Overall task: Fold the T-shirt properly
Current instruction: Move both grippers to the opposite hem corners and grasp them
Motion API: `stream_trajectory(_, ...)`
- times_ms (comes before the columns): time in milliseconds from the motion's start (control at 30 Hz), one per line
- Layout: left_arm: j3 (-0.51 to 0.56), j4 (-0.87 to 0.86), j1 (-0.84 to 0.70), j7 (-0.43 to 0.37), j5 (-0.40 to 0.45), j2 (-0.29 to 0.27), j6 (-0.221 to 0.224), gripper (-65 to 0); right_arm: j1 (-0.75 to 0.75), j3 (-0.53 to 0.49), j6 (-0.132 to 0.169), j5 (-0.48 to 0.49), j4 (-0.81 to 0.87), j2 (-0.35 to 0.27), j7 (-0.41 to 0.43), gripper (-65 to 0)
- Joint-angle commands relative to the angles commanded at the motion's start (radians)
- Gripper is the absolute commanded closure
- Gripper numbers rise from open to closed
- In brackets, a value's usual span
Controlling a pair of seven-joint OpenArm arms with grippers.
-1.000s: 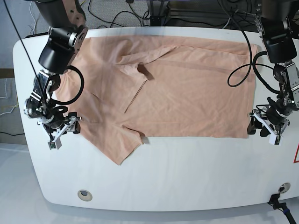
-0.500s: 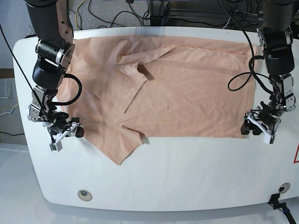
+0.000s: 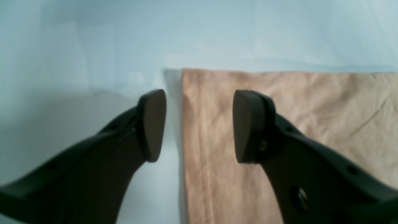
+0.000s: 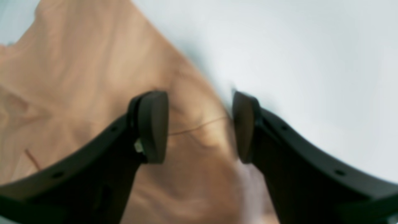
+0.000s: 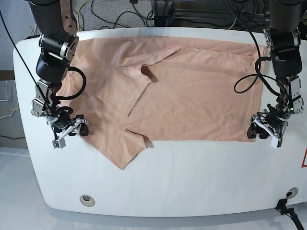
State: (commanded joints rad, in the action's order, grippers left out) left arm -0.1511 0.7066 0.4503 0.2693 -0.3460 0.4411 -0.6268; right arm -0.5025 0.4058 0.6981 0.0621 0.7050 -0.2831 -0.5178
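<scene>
The peach T-shirt (image 5: 192,96) lies spread flat on the white table (image 5: 192,177), with its collar area folded over near the middle and a sleeve pointing toward the front left. My left gripper (image 5: 263,136) is open at the shirt's front right corner. In the left wrist view its fingers (image 3: 199,124) straddle the hem edge of the shirt (image 3: 311,124). My right gripper (image 5: 70,135) is open at the shirt's left sleeve edge. In the right wrist view its fingers (image 4: 200,126) straddle the blurred cloth edge of the shirt (image 4: 77,93). No yellow print shows.
Cables and a metal frame (image 5: 172,12) lie behind the table's back edge. A round hole (image 5: 86,199) sits near the front left of the table, and a red mark (image 5: 304,158) is at the right edge.
My right gripper moved right and slightly up, onto the sleeve edge. My left gripper shifted left toward the hem corner and has since held still. The shirt has not moved.
</scene>
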Motion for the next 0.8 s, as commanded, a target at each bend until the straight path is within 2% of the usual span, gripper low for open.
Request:
stream_trajectory(333,-0.002,-0.005,0.014,-0.002,0.003,0.003,0.005,-32.5,0.005,0.0,0.0,0.0,0.043,0.006,-0.011,-32.4)
stream_trajectory(500,-0.002,-0.098,0.069,-0.003,0.003,0.002,0.003,-32.5,0.005,0.0,0.0,-0.002,0.044,0.006,-0.011,-32.4)
stream_trajectory(667,0.002,-0.187,0.089,-0.038,0.006,0.0,0.006,-32.6,0.005,0.0,0.0,0.0,0.044,0.006,-0.011,-32.4)
stream_trajectory(800,0.06,-0.187,0.091,-0.038,0.005,-0.003,0.006,-32.6,0.005,0.0,0.0,0.0,0.044,0.006,-0.011,-32.4)
